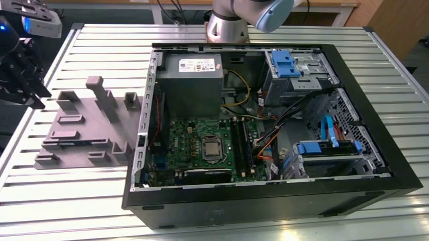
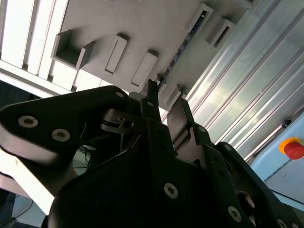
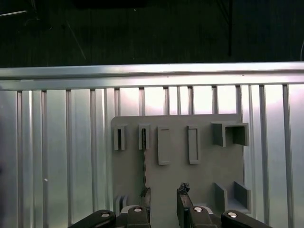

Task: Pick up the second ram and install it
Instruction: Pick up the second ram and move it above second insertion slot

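At pick-up step, approach stage by the look of it: nothing gripped yet. Far on exterior view's left: gripper (image 1: 30, 95) over edge of worktop (image 1: 100, 45), near grey fixture plate (image 1: 87, 125). On that plate, in first wrist view: second ram (image 3: 143, 161), standing on its long edge in a narrow holder, ahead of the tips and apart from them as far as can be judged. Further to exterior view's right: open PC case (image 1: 375, 165) w/ motherboard (image 1: 194, 145); long black slots (image 1: 239, 145) near board's middle, well apart from gripper. Next move prob. calls for lining tips up w/ the stick, one each side of the thin board, dropping square, then closing gently; thin part, likely easy to tip or scrape in its holder. Fingers (image 3: 183, 202): parted to a moderate gap in both wrist views, only air between, hold of nothing. One tip approx. in line w/ the stick in first wrist view, other over bare plate.
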Tool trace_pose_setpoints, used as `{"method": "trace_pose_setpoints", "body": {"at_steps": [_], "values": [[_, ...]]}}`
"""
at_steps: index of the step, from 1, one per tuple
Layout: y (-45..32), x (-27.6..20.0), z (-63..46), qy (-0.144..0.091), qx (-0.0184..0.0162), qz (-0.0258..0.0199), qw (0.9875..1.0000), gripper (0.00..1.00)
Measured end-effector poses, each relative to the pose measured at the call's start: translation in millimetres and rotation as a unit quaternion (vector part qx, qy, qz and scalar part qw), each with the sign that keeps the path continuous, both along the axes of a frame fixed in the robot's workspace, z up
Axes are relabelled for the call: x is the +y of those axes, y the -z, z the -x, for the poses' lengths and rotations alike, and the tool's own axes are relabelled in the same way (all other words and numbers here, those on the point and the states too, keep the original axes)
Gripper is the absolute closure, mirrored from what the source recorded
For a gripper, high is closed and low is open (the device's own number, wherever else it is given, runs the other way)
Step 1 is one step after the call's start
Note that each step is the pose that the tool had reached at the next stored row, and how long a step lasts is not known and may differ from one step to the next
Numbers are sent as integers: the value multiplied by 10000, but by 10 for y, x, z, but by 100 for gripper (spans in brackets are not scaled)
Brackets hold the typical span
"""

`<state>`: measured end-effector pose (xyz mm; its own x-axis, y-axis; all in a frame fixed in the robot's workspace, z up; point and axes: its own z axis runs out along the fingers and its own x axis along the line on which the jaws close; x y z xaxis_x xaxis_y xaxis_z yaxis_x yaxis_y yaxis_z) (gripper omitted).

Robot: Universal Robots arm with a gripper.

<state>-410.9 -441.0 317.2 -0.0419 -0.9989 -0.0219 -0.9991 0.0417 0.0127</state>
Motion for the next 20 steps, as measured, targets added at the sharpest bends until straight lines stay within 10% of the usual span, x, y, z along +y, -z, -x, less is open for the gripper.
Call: {"method": "trace_pose_setpoints", "body": {"at_steps": [20], "values": [[322, -26, 0, 4, 53, 6, 10000, 64]]}}
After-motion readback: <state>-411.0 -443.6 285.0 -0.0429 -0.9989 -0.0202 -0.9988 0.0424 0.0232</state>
